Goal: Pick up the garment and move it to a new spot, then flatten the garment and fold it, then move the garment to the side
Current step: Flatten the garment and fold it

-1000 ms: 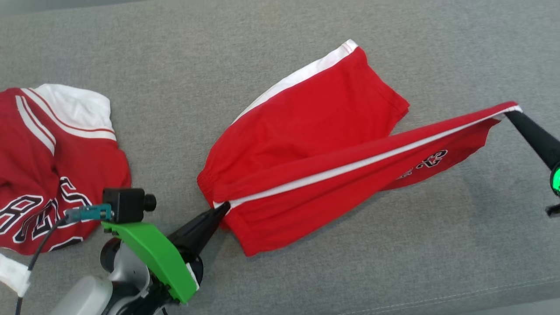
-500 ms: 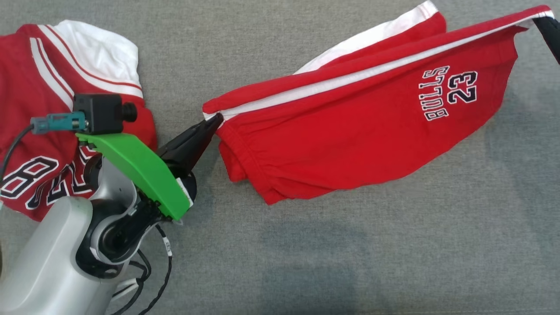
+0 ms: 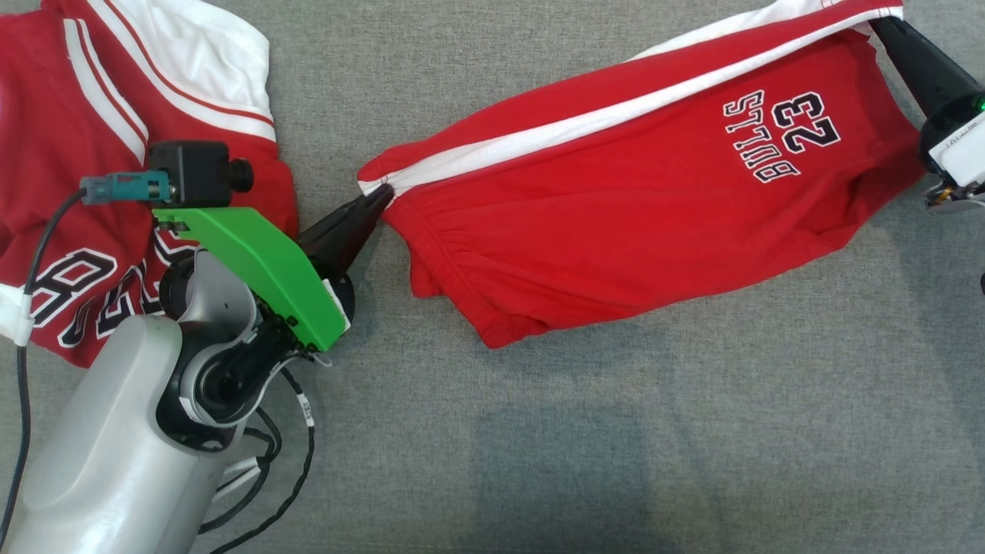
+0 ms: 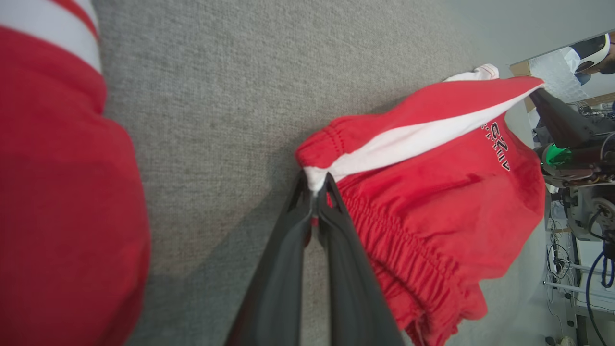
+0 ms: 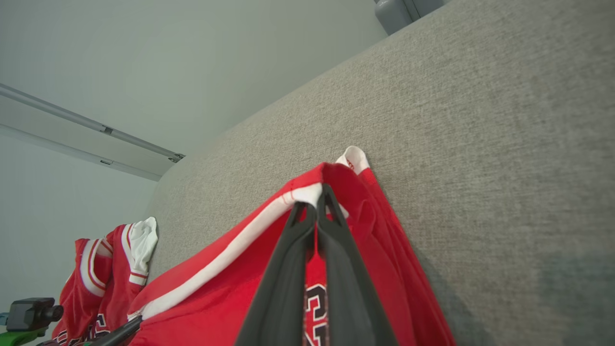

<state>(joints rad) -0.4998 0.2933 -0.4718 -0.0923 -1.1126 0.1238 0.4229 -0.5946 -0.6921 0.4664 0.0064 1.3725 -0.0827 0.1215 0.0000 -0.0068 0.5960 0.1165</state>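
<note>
The garment is a pair of red shorts [image 3: 616, 208] with a white side stripe and a "BULLS 23" print, stretched between my two grippers on the grey cushion [image 3: 616, 431]. My left gripper [image 3: 382, 198] is shut on the waistband end at the stripe; the left wrist view shows its tips [image 4: 317, 180] pinching the white cloth of the shorts [image 4: 432, 202]. At the upper right, my right gripper [image 3: 877, 23] is shut on the leg hem. The right wrist view shows its tips [image 5: 321, 197] clamped on the hem of the shorts [image 5: 216, 307], which lie below the stripe.
A red and white jersey [image 3: 77, 154] lies crumpled at the left, right beside my left arm, and appears as the jersey [image 4: 57, 192] and the jersey [image 5: 105, 269] in the wrist views. Bare grey cushion spreads in front of the shorts.
The head camera has shifted. The shorts have been lowered between both grippers, and the printed side now lies face up, spread on the cushion instead of hanging.
</note>
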